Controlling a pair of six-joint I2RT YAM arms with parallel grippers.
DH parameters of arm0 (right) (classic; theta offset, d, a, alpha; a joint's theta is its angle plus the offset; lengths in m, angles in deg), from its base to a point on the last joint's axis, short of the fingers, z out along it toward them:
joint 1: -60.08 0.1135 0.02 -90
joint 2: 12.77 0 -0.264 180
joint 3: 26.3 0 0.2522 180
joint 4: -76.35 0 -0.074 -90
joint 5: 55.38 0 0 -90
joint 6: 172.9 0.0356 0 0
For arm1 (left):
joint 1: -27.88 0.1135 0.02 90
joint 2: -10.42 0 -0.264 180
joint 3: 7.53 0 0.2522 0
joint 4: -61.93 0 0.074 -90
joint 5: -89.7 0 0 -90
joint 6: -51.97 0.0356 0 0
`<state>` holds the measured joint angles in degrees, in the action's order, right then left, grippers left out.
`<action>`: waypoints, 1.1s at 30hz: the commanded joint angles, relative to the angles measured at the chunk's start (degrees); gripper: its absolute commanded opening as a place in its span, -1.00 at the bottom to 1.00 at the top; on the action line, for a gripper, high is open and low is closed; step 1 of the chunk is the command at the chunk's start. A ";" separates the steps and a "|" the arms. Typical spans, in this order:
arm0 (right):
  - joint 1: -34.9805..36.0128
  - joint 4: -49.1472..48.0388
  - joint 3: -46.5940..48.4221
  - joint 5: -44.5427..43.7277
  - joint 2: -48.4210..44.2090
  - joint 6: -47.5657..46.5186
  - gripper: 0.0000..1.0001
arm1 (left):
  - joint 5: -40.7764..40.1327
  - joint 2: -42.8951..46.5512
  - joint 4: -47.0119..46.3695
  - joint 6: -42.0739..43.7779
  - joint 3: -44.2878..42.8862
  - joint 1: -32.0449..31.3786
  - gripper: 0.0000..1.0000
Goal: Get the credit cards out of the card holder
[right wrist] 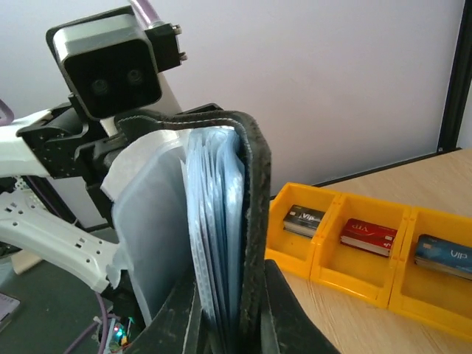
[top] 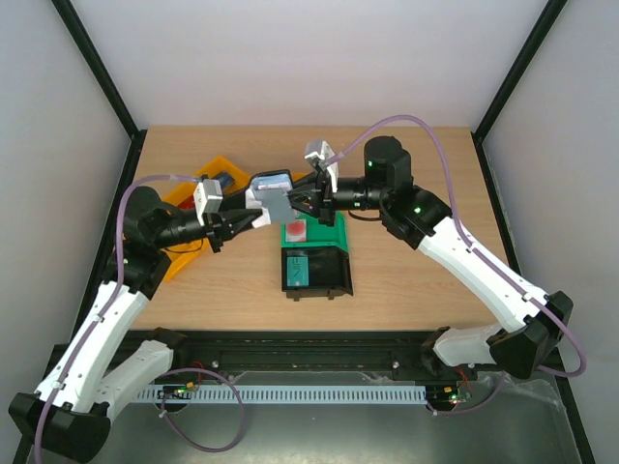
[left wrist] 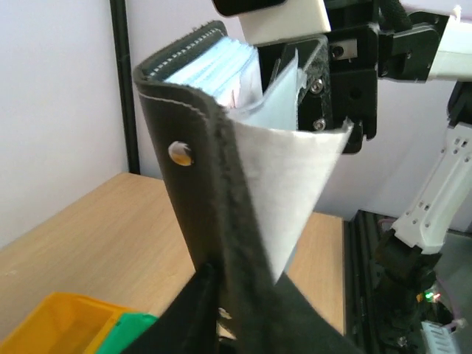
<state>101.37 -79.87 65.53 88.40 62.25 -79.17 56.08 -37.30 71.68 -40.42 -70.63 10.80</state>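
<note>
From here I see the card holder (right wrist: pixel 253 214) black with pale stitching, its inner sleeves blue-grey. The tray (right wrist: pixel 354 284) is yellow, with a red credit card (right wrist: pixel 367 236) between a grey one and a blue one. The counter (right wrist: pixel 346 332) is light wood grain.

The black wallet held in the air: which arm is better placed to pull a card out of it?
The right arm, probably: its jaws pinch the wallet at the clear sleeves, while the left arm's jaws clamp the black cover, holding it steady.

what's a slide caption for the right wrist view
Gripped upright: card holder with fanned sleeves, red card in yellow bin behind
</note>
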 commanded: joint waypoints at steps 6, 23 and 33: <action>0.48 0.31 0.06 -20.32 -1.42 4.56 -0.97 | -16.99 1.95 -3.85 -1.78 2.89 -0.75 0.74; 13.36 23.07 20.29 -71.55 14.19 2.26 -0.97 | -26.54 0.93 -2.81 -3.74 5.52 -0.75 0.49; 14.53 19.06 20.41 -60.09 15.63 1.76 -0.97 | -25.51 -1.03 -6.62 -6.31 5.50 -2.55 0.90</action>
<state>114.82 -58.08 84.06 25.75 76.83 -76.70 29.81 -38.11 69.21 -45.25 -65.23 8.88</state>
